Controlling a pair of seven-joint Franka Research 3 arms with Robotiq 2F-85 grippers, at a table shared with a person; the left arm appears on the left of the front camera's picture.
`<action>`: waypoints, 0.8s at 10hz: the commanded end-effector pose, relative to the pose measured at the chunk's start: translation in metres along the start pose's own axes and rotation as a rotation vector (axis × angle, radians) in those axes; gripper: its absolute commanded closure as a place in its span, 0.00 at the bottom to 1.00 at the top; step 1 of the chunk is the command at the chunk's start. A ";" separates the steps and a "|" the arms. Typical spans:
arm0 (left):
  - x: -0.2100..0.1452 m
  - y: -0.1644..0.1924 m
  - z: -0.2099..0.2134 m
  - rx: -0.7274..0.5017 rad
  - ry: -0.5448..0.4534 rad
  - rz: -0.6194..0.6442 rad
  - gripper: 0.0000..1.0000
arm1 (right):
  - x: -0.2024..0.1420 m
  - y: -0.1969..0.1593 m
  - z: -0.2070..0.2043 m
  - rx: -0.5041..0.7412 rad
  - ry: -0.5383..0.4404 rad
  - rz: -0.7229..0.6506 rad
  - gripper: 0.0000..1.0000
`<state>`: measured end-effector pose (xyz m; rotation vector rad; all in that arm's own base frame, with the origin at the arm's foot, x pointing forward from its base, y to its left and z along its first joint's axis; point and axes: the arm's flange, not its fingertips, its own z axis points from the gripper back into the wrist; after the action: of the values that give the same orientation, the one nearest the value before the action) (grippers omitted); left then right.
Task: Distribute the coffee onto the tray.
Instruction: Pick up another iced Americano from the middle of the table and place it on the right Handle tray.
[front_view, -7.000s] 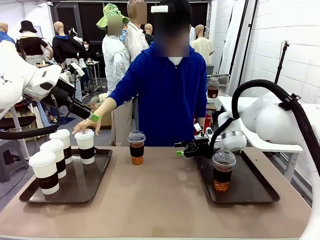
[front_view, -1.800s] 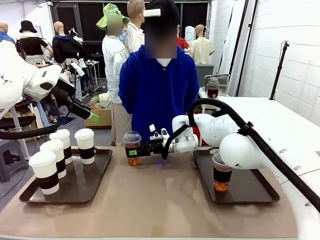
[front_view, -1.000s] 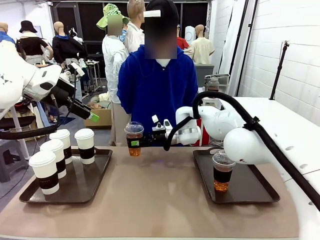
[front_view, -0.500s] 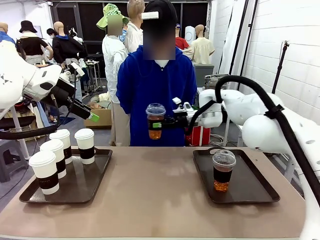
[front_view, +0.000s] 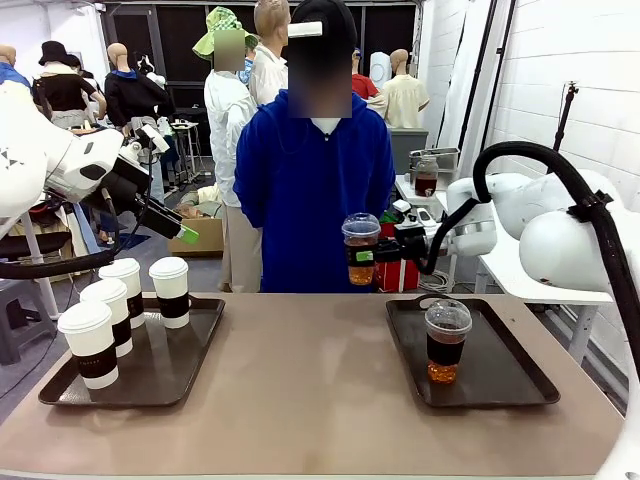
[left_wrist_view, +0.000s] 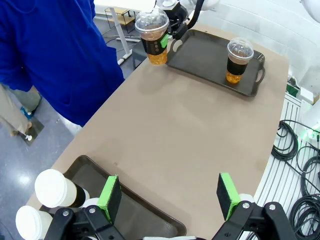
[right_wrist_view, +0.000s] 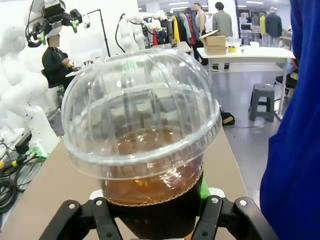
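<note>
My right gripper is shut on a clear dome-lidded cup of brown coffee, held upright in the air over the table's far edge, just left of the right tray. In the right wrist view that cup sits between the fingers. A second dome-lidded cup stands on the right tray. Several white paper cups with brown sleeves stand on the left tray. My left gripper hangs open above the left tray, its green pads wide apart.
A person in a blue top stands at the far edge, right behind the held cup. The brown tabletop lies bare between the two trays. Cables lie off the table's side.
My right gripper has carried the dome-lidded cup up and to the right, from the table in front of the person towards the right tray. The left arm has not moved.
</note>
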<state>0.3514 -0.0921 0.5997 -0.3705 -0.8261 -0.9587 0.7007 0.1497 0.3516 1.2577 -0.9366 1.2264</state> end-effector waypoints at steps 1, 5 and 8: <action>-0.002 0.001 0.000 -0.009 -0.003 0.002 0.00 | -0.002 0.020 -0.008 0.009 -0.004 0.010 0.37; -0.002 0.001 0.000 -0.009 -0.003 0.002 0.00 | 0.000 0.000 0.000 0.000 0.000 0.000 0.37; -0.002 0.001 0.000 -0.009 -0.003 0.002 0.00 | -0.011 0.007 0.021 0.000 0.003 0.005 0.37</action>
<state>0.3514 -0.0921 0.5997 -0.3705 -0.8261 -0.9587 0.6966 0.1393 0.3382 1.2501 -0.9247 1.2127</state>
